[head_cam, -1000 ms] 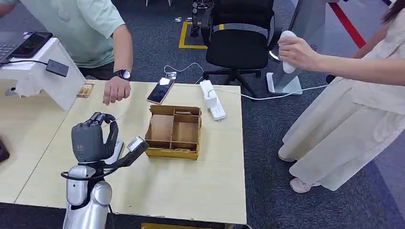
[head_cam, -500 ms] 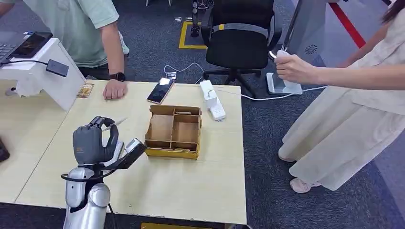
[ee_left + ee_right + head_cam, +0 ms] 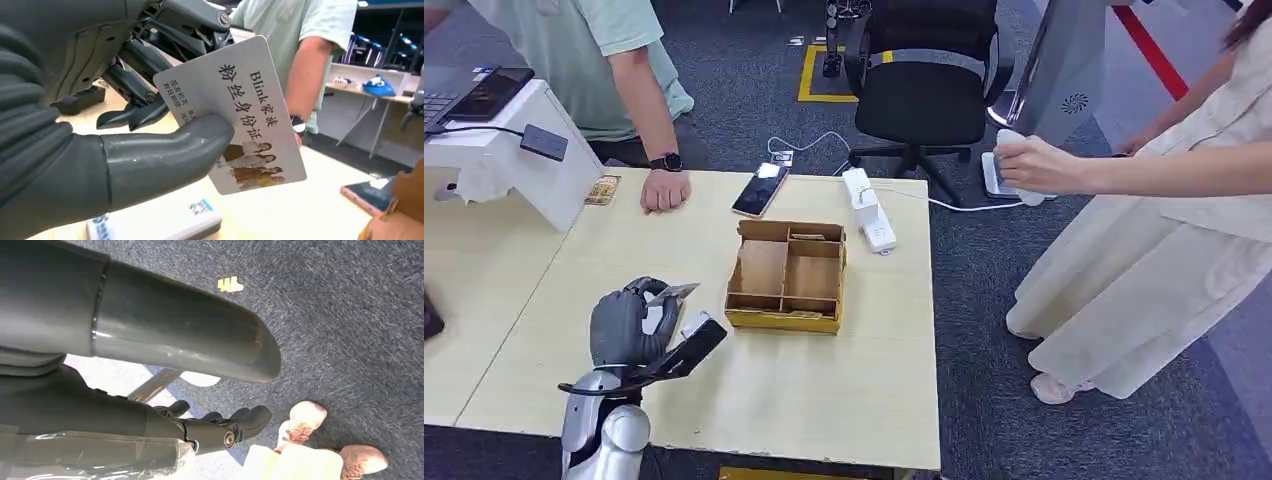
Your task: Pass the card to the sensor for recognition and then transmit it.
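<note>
Pale wood tabletop on dark carpet carries the scene in the head view; the left hand hovers low over the near-left part of it with the card pinched at its fingertips, just beside a small white device lying under it, which I judge to be the sensor; a partitioned cardboard box stands near on the right, a phone and a white power strip farther back; one person's hand rests on the far edge, another person stands off to the right; in the left wrist view the thumb presses the printed card against the dark fingers behind it, the white device directly below; to do this well, bring the card face flat and close over the device, keep the pinch firm and pause; in the right wrist view the right hand hangs over carpet, fingers loosely curled and apart, holding nothing.
</note>
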`<action>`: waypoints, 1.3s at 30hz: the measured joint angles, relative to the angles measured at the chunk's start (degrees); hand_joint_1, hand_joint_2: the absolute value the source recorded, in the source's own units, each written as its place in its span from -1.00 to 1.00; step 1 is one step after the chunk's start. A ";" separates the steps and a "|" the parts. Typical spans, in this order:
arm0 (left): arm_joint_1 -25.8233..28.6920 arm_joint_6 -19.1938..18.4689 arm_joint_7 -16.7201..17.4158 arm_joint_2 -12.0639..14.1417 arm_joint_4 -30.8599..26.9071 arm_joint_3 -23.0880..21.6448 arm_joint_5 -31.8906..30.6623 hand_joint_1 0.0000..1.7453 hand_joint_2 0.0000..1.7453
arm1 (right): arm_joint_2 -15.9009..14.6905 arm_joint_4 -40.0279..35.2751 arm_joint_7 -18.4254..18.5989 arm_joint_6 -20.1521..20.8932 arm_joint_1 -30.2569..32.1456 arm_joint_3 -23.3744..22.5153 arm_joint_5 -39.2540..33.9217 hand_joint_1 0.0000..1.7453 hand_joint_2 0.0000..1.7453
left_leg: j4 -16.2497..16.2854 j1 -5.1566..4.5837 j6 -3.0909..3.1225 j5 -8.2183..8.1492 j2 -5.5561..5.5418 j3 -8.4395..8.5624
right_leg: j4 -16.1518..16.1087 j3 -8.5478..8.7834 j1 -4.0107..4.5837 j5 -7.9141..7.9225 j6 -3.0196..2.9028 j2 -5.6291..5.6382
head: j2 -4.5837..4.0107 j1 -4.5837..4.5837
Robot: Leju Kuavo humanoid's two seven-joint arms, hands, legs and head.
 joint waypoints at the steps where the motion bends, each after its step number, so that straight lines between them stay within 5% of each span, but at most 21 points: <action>1: 0.21 0.00 0.00 0.02 0.20 0.26 0.00 1.00 1.00 | 0.00 0.02 0.00 -0.07 0.00 -0.02 0.00 -1.00 -1.00 | 0.00 0.00 0.00 0.00 0.00 0.00 | 0.00 0.00 0.00 0.00 0.00 0.00 | 0.02 0.00; 22: 0.90 0.85 1.99 -0.15 1.44 3.26 -0.31 1.00 1.00 | -0.09 0.28 0.02 -0.07 0.00 -0.04 0.00 -1.00 -1.00 | 0.00 0.00 0.00 0.00 0.00 0.00 | 0.00 0.00 0.00 0.00 0.00 -0.01 | 0.02 0.00; 39: -2.14 -2.56 4.18 -2.53 1.44 6.12 5.18 1.00 1.00 | -0.09 0.26 0.00 0.65 -0.15 -0.04 0.00 -1.00 -1.00 | 0.00 0.00 0.00 0.00 0.00 0.00 | 0.00 0.00 0.00 0.00 0.00 -0.01 | 0.00 -0.02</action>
